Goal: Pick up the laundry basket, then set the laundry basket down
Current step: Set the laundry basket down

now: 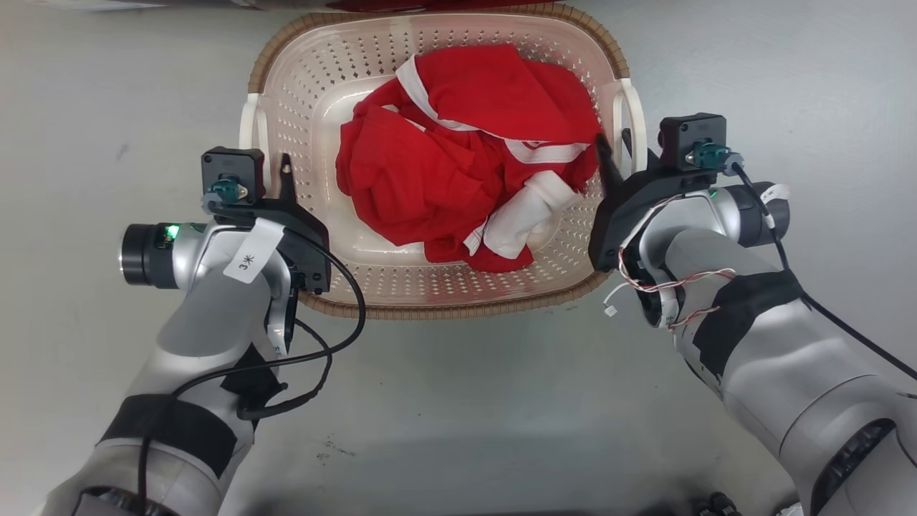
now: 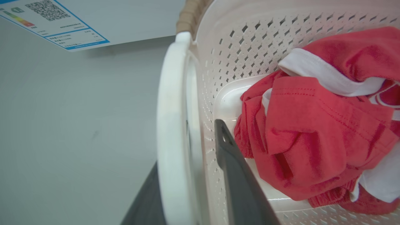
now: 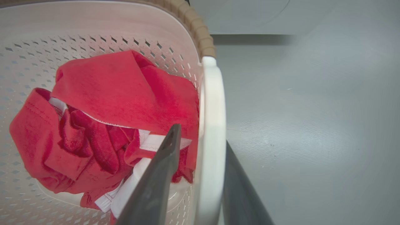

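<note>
Laundry basket sits at top centre of the head view on a grey floor, long side toward the robot, with its brown woven-look rim all round. Inside is a crumpled heap of red clothing with white trim, lying a little right of centre. Left gripper is at the basket's left side, jaws partly apart and straddling the white left handle. One dark finger is inside against the perforated wall and the other is outside below the handle. Right gripper mirrors it at the right handle. Its inner finger is over the red cloth, and its outer finger is just beside the handle on the floor side. Both handles lie between the fingers, but the wrist views are too close and skewed to tell whether the pads are actually clamped on the plastic or merely beside it. Whether the basket's base is touching the floor also cannot be judged. A printed label with a QR code shows on a pale surface beyond the left handle.
</note>
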`<state>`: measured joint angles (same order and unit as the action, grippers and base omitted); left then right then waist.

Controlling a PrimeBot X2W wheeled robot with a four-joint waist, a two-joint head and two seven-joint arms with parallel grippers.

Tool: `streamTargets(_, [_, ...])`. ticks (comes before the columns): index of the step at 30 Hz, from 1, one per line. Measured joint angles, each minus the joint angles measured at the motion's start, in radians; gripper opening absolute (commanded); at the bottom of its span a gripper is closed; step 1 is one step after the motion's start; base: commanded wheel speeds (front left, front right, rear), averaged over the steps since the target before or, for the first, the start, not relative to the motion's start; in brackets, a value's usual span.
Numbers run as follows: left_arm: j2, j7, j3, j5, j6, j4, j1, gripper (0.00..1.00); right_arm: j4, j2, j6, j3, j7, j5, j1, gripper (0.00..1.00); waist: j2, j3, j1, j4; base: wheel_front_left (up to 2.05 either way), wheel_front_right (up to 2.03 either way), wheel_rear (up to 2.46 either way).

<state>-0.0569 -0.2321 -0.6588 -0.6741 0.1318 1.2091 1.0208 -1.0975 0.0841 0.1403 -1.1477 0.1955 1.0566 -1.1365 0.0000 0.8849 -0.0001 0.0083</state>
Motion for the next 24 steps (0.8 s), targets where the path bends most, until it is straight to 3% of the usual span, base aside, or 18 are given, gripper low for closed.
streamTargets(1, [0.004,0.000,0.000,0.001,0.000,0.002,0.000,0.82,0.001,-0.003,-0.001,-0.001,0.000,0.000,0.000,0.85,0.0000,-0.001,0.0000,0.000,0.00,0.00,0.00])
streamTargets(2, [0.008,0.000,0.002,0.001,0.000,0.004,0.000,1.00,0.002,-0.007,-0.001,-0.002,0.001,0.000,0.000,1.00,0.0000,-0.001,0.0000,0.000,0.00,0.00,0.00])
streamTargets(24, [0.021,-0.016,0.029,0.003,-0.001,0.033,-0.002,1.00,-0.015,-0.019,-0.006,-0.017,0.017,0.001,0.011,1.00,0.0000,-0.056,0.0000,-0.003,0.00,0.00,0.00])
